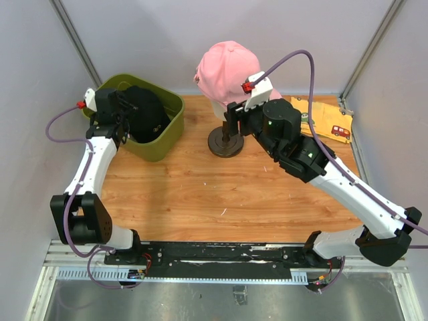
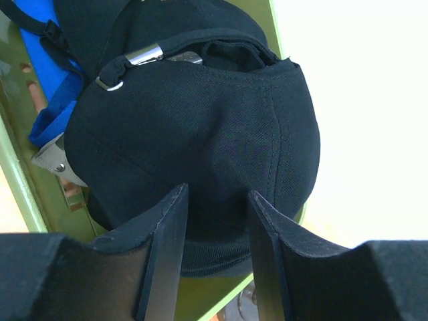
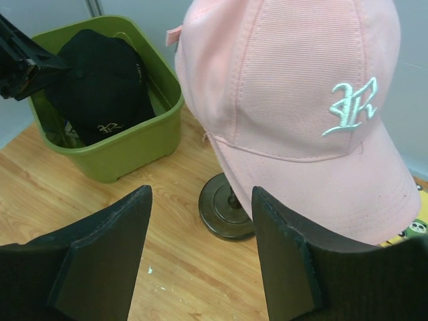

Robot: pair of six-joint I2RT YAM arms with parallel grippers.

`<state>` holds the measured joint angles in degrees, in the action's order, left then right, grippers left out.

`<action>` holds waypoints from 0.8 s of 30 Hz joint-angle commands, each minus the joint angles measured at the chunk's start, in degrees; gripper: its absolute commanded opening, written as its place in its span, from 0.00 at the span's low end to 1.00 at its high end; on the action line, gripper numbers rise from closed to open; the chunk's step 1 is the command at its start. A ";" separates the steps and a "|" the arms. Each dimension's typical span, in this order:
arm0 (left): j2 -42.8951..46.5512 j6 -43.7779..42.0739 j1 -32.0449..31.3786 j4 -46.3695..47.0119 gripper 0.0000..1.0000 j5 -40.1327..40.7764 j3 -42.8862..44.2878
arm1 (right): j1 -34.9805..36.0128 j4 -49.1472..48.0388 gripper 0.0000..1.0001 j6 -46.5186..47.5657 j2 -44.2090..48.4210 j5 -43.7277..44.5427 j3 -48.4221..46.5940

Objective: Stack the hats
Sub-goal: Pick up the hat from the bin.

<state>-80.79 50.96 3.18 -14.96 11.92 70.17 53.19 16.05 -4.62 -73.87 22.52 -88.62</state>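
Left wrist check: left claw [image 2: 217, 190] state?
— Jaws apart, astride the crown of the black cap [image 2: 200, 114] in the green bin [image 3: 134, 150]. Nothing pinched yet. Advice: bite a fold of crown, lift straight, clear the rim. Right claw [image 3: 200, 194] released, empty, facing the pink cap [image 3: 281, 100] on its stand [image 3: 224, 214].
— Writing?
— White gothic monogram on pink, unreadable. Gold mark on black, too small.

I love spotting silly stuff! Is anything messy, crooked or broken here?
Nothing looks broken or spilled. The messiest spot is the green bin: the black cap lies bunched on top, and a blue cap is squashed underneath against the bin's wall. The pink cap sits neatly up on its stand.
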 commanded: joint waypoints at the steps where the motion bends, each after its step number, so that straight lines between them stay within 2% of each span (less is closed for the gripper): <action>1: -0.65 -2.01 -0.29 1.67 0.42 1.07 1.39 | -1.57 -1.29 0.63 0.23 -0.15 -0.15 0.00; 2: -0.75 -2.09 -0.29 1.91 0.38 0.78 1.44 | -1.59 -1.33 0.62 0.23 -0.14 -0.16 -0.01; 6: -0.24 -2.06 -0.50 3.05 0.12 0.34 1.37 | -1.73 -1.37 0.62 0.48 -0.20 -0.20 -0.23; 9: 0.93 -1.86 -0.63 3.84 0.01 0.60 1.43 | -1.86 -1.29 0.62 0.66 -0.23 -0.32 -0.43; 24: 3.75 0.09 -0.89 2.98 0.00 -1.60 9.05 | -1.92 -1.29 0.62 1.19 -0.95 -1.35 -1.48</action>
<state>-79.59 50.00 2.74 -13.82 11.11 74.70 51.94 16.10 -4.49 -74.67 21.50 -88.62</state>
